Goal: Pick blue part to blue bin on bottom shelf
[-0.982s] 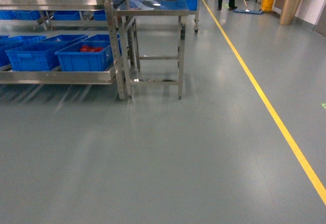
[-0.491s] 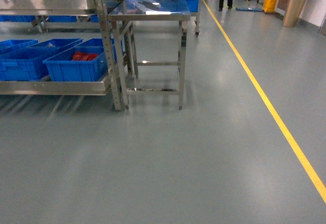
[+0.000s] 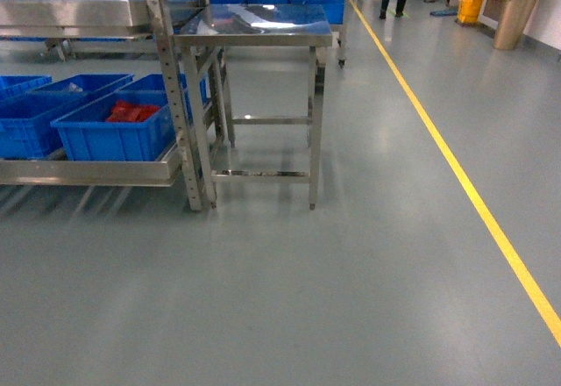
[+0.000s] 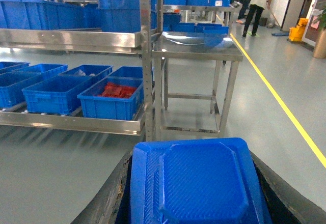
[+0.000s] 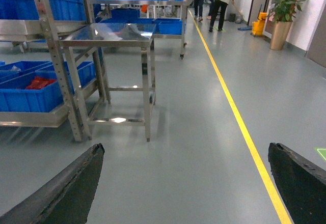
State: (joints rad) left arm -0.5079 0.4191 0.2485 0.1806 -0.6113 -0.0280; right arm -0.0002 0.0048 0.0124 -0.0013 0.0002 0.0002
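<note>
Transport is being carried out here rather than placement: the blue part (image 4: 198,183), a moulded plastic piece with an octagonal raised panel, is being held between the dark fingers of the left gripper (image 4: 196,193), which are being kept closed against its two sides so that it is carried low and in front of the wrist camera. The right gripper (image 5: 193,183) is being held wide apart with nothing between its fingers, presumably being kept free since only one arm is needed for the load. Neither arm is being shown in the head view. The bottom shelf (image 3: 88,173) of the stainless-steel rack is being approached from the aisle; blue bins are being stored on it in rows, and the nearest bin (image 3: 118,132), just beside the perforated upright (image 3: 175,96), is already being used for red parts (image 3: 131,112). A blue bin further left (image 4: 56,94) is judged a likelier target, though its contents cannot be told. The small steel table (image 3: 254,31) is being kept touching or just beside the rack's end. The part is being kept well apart from any bin, so the drop is not yet being attempted.
</note>
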